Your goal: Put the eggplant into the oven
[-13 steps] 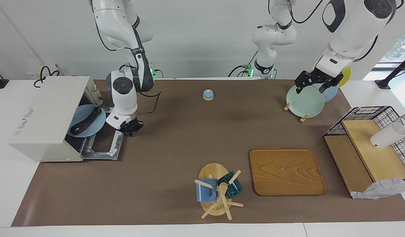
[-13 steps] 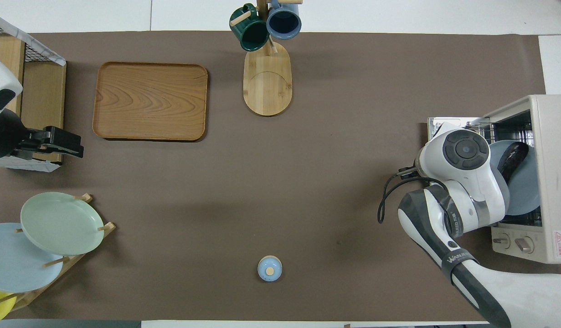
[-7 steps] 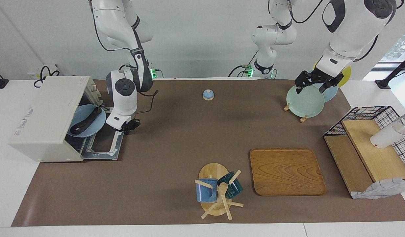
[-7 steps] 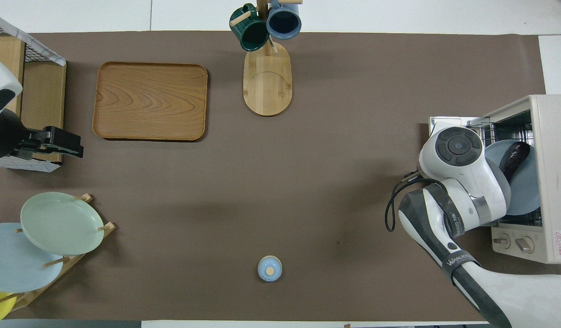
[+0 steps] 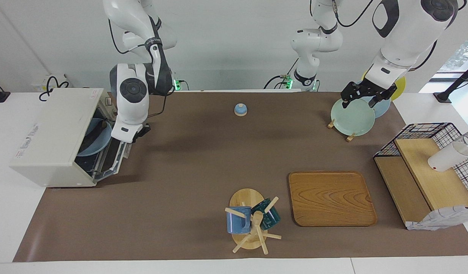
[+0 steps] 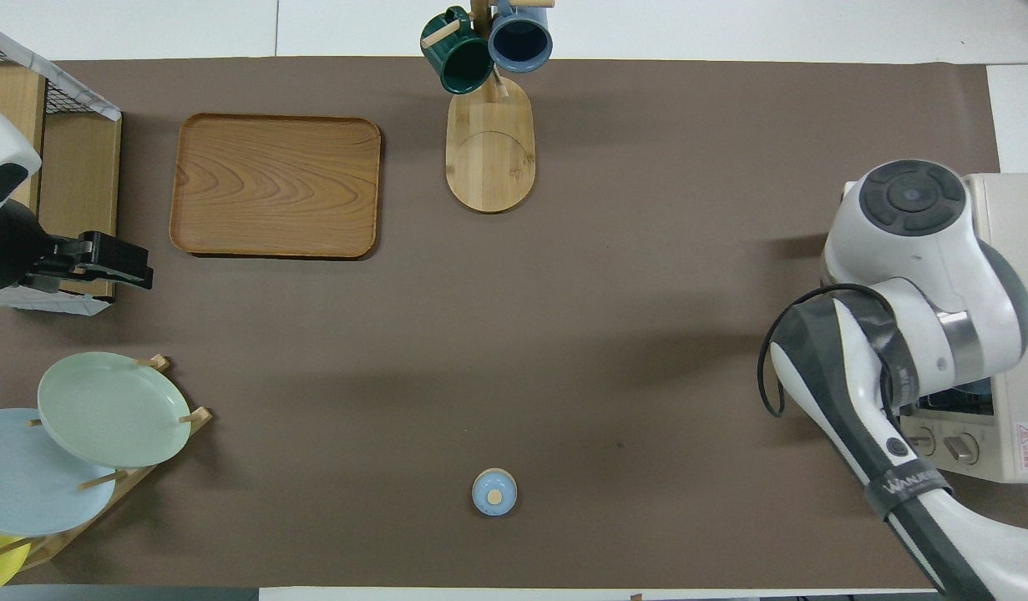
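Note:
The cream-white oven (image 5: 51, 133) stands at the right arm's end of the table and also shows in the overhead view (image 6: 1015, 217). Its door (image 5: 113, 156) is tilted up, about half shut. My right gripper (image 5: 138, 133) is against the door's raised upper edge. A light blue plate (image 5: 101, 137) sits inside the oven. The eggplant still shows on the plate. In the overhead view the right arm covers the oven mouth. My left gripper (image 5: 365, 99) waits in the air between the plate rack and the basket shelf, and also shows in the overhead view (image 6: 121, 265).
A plate rack with a green plate (image 5: 351, 116) stands near the left arm's base. A small blue bell (image 5: 240, 109) sits mid-table near the robots. A wooden tray (image 5: 330, 198), a mug tree (image 5: 251, 220) and a wire basket shelf (image 5: 427, 167) lie farther out.
My right gripper has risen and moved toward the oven, swinging the door from flat open to about half shut. The plate and eggplant still show inside the oven. The left arm has not moved.

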Controlling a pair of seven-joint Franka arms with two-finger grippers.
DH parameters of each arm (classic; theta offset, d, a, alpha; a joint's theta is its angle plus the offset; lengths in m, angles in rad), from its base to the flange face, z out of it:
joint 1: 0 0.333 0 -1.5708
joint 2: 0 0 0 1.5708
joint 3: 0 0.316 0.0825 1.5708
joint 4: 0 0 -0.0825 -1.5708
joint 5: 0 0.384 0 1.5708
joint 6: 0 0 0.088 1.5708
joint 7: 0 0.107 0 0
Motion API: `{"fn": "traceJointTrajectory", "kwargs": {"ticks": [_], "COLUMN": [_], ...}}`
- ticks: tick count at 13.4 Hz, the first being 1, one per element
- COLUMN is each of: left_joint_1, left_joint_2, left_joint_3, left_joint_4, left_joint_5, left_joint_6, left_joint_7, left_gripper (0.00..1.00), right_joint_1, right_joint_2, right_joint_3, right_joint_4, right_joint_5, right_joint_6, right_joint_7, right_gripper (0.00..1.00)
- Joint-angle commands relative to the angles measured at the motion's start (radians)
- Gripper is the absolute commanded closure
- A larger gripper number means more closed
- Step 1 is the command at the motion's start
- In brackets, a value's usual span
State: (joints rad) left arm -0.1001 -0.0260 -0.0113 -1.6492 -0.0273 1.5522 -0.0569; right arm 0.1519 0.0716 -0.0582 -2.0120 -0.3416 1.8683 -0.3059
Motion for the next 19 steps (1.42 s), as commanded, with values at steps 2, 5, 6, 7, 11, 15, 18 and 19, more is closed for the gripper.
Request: {"fn": "traceJointTrajectory", "kwargs": {"ticks": [2, 5, 6, 7, 11, 15, 18, 19], "left_joint_1": [-0.001, -0.001, -0.003, -0.001, -0.001, -0.001, -0.001, -0.001], "left_joint_2": [-0.029, -0.029, -0.029, -0.029, -0.029, -0.029, -0.029, -0.029], "left_joint_3": [0.005, 0.005, 0.005, 0.005, 0.005, 0.005, 0.005, 0.005], "left_joint_4": [-0.030, -0.030, -0.030, -0.030, -0.030, -0.030, -0.030, -0.030], "left_joint_5": [-0.011, -0.011, -0.011, -0.011, -0.011, -0.011, -0.011, -0.011], "left_joint_6": [0.019, 0.019, 0.019, 0.019, 0.019, 0.019, 0.017, 0.019], "left_joint_7": [0.000, 0.000, 0.000, 0.000, 0.000, 0.002, 0.000, 0.000], "left_gripper": [0.00, 0.00, 0.00, 0.00, 0.00, 0.00, 0.00, 0.00], "right_joint_1": [-0.106, -0.149, -0.156, -0.155, -0.127, -0.089, -0.129, -0.143], "right_joint_2": [-0.055, -0.094, -0.098, -0.098, -0.078, -0.055, -0.067, -0.068], "right_joint_3": [-0.011, -0.011, -0.012, -0.014, 0.001, 0.009, -0.002, -0.002], "right_joint_4": [0.001, 0.054, 0.109, 0.152, 0.261, 0.332, 0.311, 0.311], "right_joint_5": [-0.017, 0.062, 0.116, 0.142, 0.263, 0.325, 0.325, 0.326], "right_joint_6": [-0.053, -0.136, -0.194, -0.239, -0.270, -0.294, -0.334, -0.327], "right_joint_7": [-0.145, -0.160, -0.159, -0.157, 0.027, 0.130, 0.128, 0.129], "right_gripper": [1.00, 0.95, 0.83, 0.78, 0.72, 0.04, 0.00, 0.00]}}
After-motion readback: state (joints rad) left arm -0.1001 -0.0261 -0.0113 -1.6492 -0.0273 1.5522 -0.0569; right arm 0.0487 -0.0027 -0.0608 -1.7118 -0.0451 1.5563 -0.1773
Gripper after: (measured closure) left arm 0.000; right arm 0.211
